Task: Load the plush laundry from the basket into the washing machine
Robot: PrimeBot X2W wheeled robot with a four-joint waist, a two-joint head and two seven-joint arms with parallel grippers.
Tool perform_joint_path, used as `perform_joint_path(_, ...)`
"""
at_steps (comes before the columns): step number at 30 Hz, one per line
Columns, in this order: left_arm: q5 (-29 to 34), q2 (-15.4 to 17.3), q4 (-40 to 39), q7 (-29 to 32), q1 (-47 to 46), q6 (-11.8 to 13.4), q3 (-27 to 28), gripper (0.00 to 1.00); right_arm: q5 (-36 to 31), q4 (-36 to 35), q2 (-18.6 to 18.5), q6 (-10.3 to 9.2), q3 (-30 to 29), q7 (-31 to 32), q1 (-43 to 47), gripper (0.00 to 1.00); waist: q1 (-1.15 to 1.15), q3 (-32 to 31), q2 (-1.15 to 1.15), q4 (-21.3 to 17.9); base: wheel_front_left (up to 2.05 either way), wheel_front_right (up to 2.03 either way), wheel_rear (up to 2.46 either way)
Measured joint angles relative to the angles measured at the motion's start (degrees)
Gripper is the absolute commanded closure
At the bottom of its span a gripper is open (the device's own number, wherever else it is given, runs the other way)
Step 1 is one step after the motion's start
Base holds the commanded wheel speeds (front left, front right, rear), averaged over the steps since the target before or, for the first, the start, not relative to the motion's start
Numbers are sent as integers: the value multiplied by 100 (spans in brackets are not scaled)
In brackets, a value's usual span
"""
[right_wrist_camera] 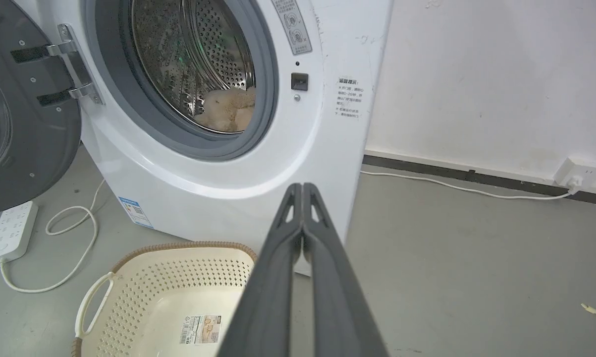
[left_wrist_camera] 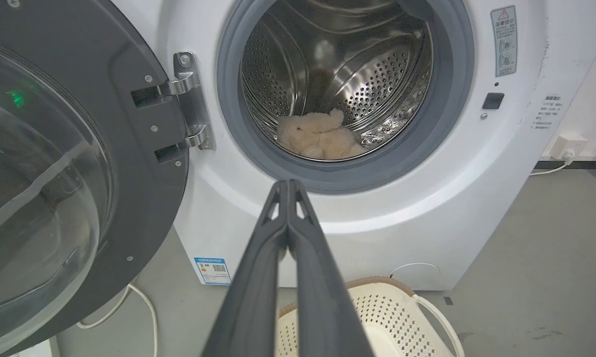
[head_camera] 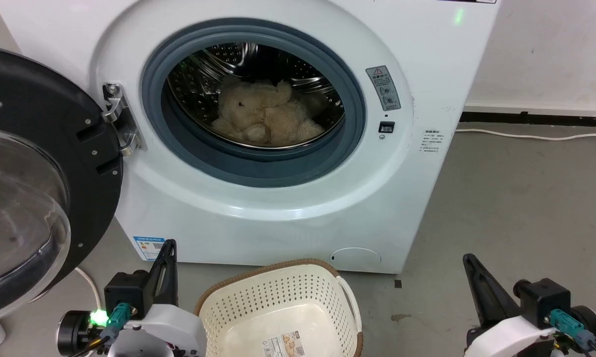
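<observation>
Plush laundry (head_camera: 265,116) lies inside the washing machine (head_camera: 278,223), on the bottom of the perforated steel drum (head_camera: 196,67), behind the lower arc of the grey rubber ring (head_camera: 258,171). One dark eye faces the port. The limbs are bunched together, and I cannot tell them apart.

The door (head_camera: 45,104) stands swung open to the left of the port, held by a metal hinge (head_camera: 119,119) at the port's left edge. Its glass bowl (head_camera: 15,213) faces me.

The basket (head_camera: 278,292) stands on the floor (head_camera: 501,208), just in front of the machine's lower front edge and below the port. A label sticker (head_camera: 285,344) lies on the basket's floor. A white handle (head_camera: 351,297) shows on its right side.

My left gripper (head_camera: 170,246) sits near the basket's left rim, its two fingers pressed together along their length. In the left wrist view it points at the lower arc of the ring. My right gripper (head_camera: 468,259) sits to the basket's right, well apart from it, its fingers likewise pressed together. In the right wrist view it points at the machine's lower right front corner.

A white power strip (right_wrist_camera: 10,230) with a looped cable (right_wrist_camera: 70,248) lies on the floor below the open door. A second cable (right_wrist_camera: 451,184) runs along the foot of the wall (right_wrist_camera: 476,74) to a socket (right_wrist_camera: 577,173).
</observation>
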Motion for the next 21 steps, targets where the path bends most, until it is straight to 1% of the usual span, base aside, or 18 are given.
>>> perform_joint_path(14, 218, -124, -68, 126, 3, -67, 109, 100, -210, -99, 0, 0, -8, 142, -83, 100, 0, 7, 0, 16, 0, 0, 0)
perform_joint_path(21, 264, -133, -80, 143, 5, -68, 137, 100, -233, -118, 0, 0, -13, 158, -83, 100, 0, 8, 0, 17, 0, 0, 0)
